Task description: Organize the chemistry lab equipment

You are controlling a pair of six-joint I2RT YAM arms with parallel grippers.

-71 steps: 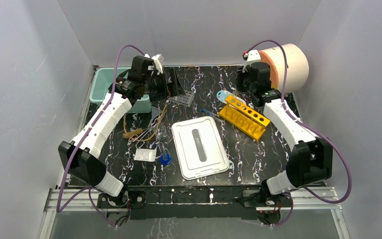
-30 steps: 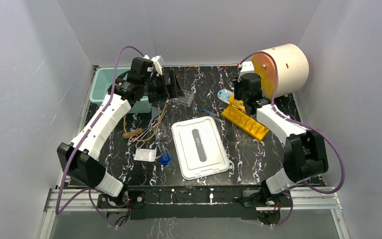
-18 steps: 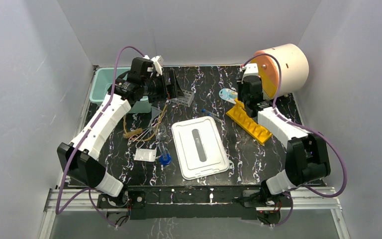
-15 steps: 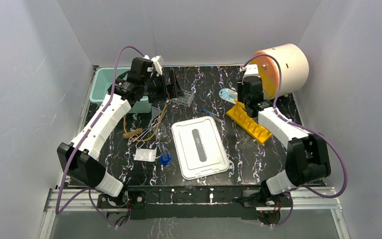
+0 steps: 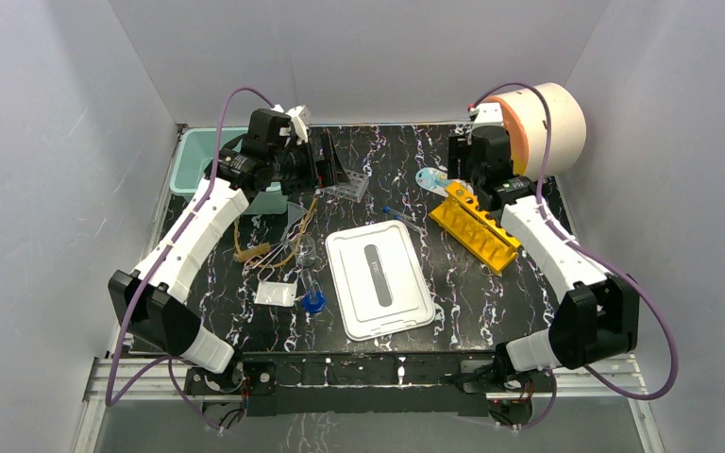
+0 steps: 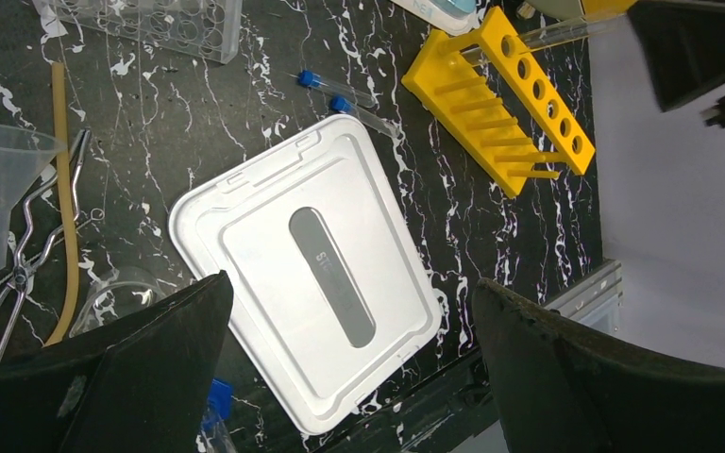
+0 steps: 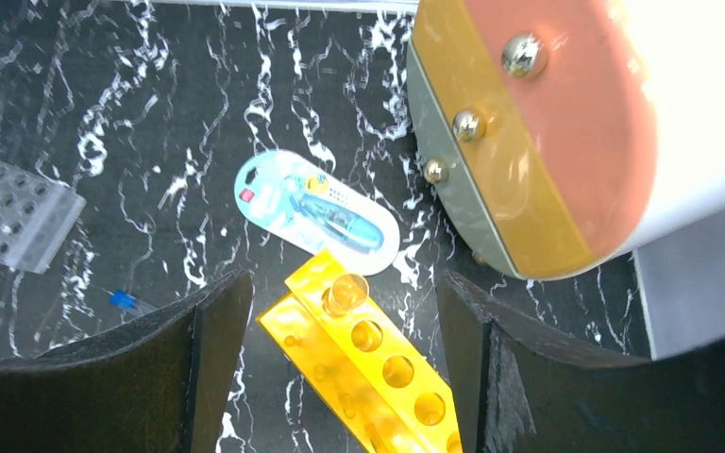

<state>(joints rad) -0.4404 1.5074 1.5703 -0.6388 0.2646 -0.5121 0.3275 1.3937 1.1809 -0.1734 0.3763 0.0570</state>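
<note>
Now the right tool [image 7: 338, 363] has opened wide, empty, just above the yellow plastic tube rack [image 7: 406, 377]. A clear tube [image 7: 345, 293] stands in its end hole, so that placement looks done

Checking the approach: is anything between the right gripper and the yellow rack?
Nothing visible does. The right gripper hangs open over the end of the yellow rack, where a tube sits in the end hole. The blister pack and the drum lie beyond the rack, not between.

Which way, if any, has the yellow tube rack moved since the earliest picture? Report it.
Yes: the yellow tube rack has slid slightly right, away from the white lid.
</note>
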